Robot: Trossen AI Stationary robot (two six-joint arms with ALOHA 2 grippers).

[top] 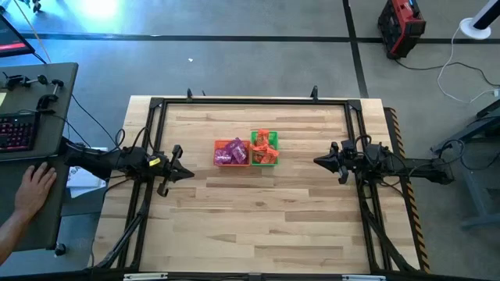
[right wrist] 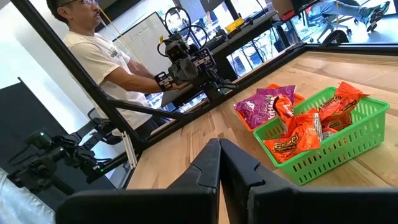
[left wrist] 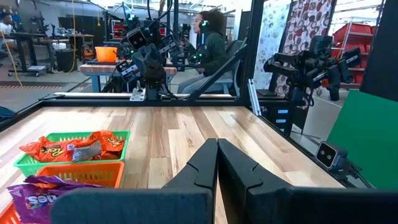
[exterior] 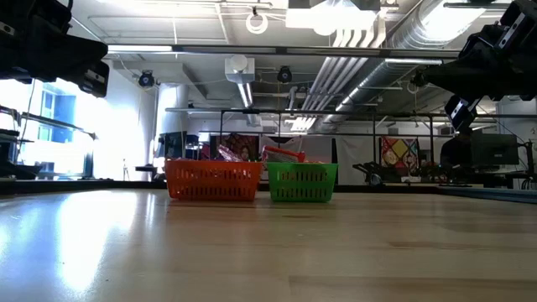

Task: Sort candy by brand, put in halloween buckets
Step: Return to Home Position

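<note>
Two small baskets stand side by side mid-table. The orange bucket holds purple candy packets. The bright green bucket holds orange-red candy packets, piled above its rim. Both show in the low view, the orange bucket beside the green bucket. My left gripper hangs shut over the table's left part, well left of the orange bucket. My right gripper hangs shut over the right part, right of the green bucket. In each wrist view the shut fingers meet.
A black frame rail runs round the table's top. A person's hand rests on a desk left of the table, next to a keyboard. Bare wood lies in front of and behind the buckets.
</note>
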